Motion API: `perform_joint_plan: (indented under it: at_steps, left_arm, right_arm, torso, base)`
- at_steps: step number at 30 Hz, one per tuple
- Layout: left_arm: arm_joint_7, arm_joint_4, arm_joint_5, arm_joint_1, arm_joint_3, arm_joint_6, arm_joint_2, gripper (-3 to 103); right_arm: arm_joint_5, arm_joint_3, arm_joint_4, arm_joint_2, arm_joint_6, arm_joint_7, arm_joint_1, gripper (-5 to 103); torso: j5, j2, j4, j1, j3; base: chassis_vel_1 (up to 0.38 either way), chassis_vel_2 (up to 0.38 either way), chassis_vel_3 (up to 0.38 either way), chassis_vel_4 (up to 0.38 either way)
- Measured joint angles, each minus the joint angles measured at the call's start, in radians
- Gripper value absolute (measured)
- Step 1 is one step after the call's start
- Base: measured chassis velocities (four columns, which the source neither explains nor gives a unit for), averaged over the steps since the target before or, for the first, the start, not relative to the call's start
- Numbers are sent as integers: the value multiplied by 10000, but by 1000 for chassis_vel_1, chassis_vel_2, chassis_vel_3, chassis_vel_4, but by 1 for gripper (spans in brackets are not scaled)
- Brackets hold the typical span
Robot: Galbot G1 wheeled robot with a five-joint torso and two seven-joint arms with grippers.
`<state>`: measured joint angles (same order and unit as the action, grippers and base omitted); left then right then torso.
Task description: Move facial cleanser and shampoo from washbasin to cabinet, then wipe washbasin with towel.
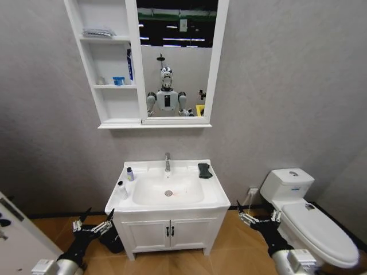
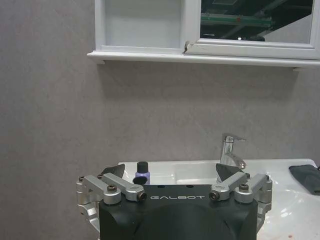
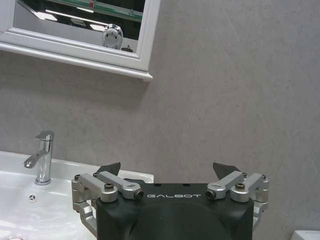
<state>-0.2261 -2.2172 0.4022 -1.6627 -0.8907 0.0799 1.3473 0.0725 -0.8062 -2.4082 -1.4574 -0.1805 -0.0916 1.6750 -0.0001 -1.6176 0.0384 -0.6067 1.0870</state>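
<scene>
Head view: washbasin [image 1: 215, 192] with chrome tap [image 1: 167, 162]. On its left rim, a small purple bottle [image 1: 130, 174] behind a white bottle [image 1: 122, 189]; black towel [image 1: 205, 170] at the back right corner. Wall cabinet [image 1: 109, 103] above, mirror [image 1: 176, 57] beside its shelves. Left end effector [image 1: 93, 220] and right end effector [image 1: 256, 213], fingers apart, empty, low either side of the vanity.

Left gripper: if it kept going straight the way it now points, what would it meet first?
Probably the grey wall behind the washbasin, below the cabinet; the open left gripper points toward it, though depth is unclear.
</scene>
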Motion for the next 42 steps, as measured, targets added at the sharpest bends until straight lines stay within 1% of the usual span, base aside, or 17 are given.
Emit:
perform_joint_plan:
  at_steps: [4,7,11,15,17,18,20,21,23,24,26,30,31,35,36,38,42]
  left_arm:
    - [142,7,-111,45,115,-32,31,100]
    - [296,131,-453,34,307,-225,209,100]
    - [390,251,-742,-101,508,-326,372,100]
    - [432,489,-969,-159,632,-490,500,100]
    - [449,663,-1104,-151,654,-606,562,100]
    - [465,906,-1281,-123,692,-767,618,100]
    - [518,1364,-1550,5,819,-968,716,100]
    - [518,1364,-1550,5,819,-968,716,100]
    - [550,1853,-1898,233,995,-1177,854,100]
    - [550,1853,-1898,233,995,-1177,854,100]
    - [678,2201,-2141,354,1112,-1389,938,100]
    - [894,2477,-2202,389,1200,-1521,990,100]
    - [1005,2573,-2211,434,1241,-1588,970,100]
    - [1338,2745,-2497,832,1218,-1615,839,100]
    - [1338,2745,-2497,832,1218,-1615,839,100]
    - [1683,2852,-2527,1195,1201,-1467,741,100]
    - [1766,3053,-2653,1477,1291,-1287,652,100]
  right_arm:
    - [22,0,17,-17,100,54,2,100]
    - [67,-15,23,-34,128,89,10,100]
    - [72,-25,26,-56,130,133,-21,100]
    - [69,-26,32,-64,129,169,-59,100]
    - [70,-26,46,-69,130,199,-76,100]
    - [70,-27,70,-69,129,228,-98,100]
    - [70,-53,127,-47,126,263,-165,100]
    - [70,-53,127,-47,126,263,-165,100]
    - [73,-107,136,-23,47,325,-283,100]
    - [73,-107,136,-23,47,325,-283,100]
    - [82,-123,93,-64,-66,383,-407,100]
    - [68,-124,87,-222,-119,430,-561,100]
    - [53,-121,115,-363,-118,436,-653,100]
    - [56,-81,365,-562,17,428,-824,100]
    - [56,-81,365,-562,17,428,-824,100]
    - [81,-51,559,-538,139,369,-867,100]
    - [116,-53,672,-518,224,341,-877,100]
  torso:
    - [3,0,1,0,-1]
    - [3,5,-4,-12,3]
    - [1,4,4,-9,2]
    - [-1,1,3,3,-1]
    - [1,-2,0,8,-2]
    - [2,-5,-2,11,-3]
    - [0,-5,-2,11,-3]
    - [0,-5,-2,11,-3]
    - [1,-4,1,6,-2]
    - [1,-4,1,6,-2]
    - [1,0,0,0,0]
    - [0,1,0,-3,0]
    - [1,1,-1,-2,1]
    - [0,0,1,-1,0]
    - [0,0,1,-1,0]
    - [2,1,-1,-1,0]
    - [1,0,1,-1,0]
  base:
    - [-248,241,276,-244]
    - [-197,192,186,-149]
    - [-114,74,41,-41]
    - [-11,12,-15,-14]
    - [0,0,0,0]
    - [83,-23,-33,47]
    - [23,-23,-12,27]
    - [45,-46,-24,53]
    - [0,0,0,0]
    - [0,0,0,0]
    - [0,0,0,0]
    - [0,0,0,0]
    - [0,0,0,0]
    - [0,0,0,0]
    - [0,0,0,0]
    - [0,0,0,0]
    - [0,0,0,0]
